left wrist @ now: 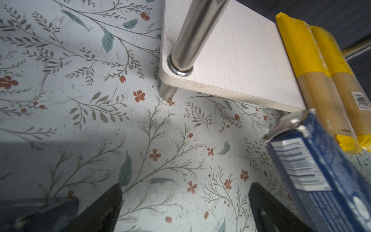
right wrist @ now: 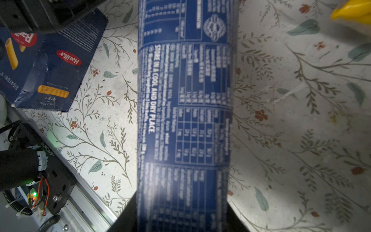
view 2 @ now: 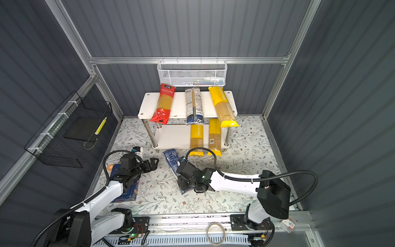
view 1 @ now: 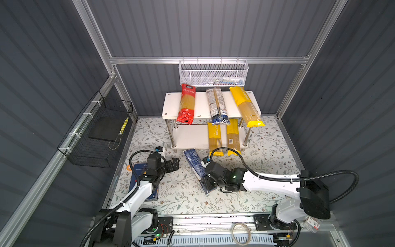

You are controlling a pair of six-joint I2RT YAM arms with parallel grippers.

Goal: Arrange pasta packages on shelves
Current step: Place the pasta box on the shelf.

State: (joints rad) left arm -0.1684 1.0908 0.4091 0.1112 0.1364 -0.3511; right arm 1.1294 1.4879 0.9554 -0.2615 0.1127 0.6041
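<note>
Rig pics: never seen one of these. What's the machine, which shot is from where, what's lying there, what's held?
It is two white robot arms, each ending in a two-fingered hand. Two pictures look down from one overhead stereo camera, so both top views show almost the same scene. The other two come from cameras on the arms' wrists, looking out past the fingers.

On the floral-patterned table stands a two-tier rack of white boards on chrome legs. Its top board carries a red spaghetti bag, a clear and dark-blue bag and a long yellow bag. Two more yellow bags lie on the lower board. A wide blue Barilla box lies on the table, partly under the left arm.

The right hand is closed on a narrow dark-blue cardboard box. The left hand is open and empty.
</note>
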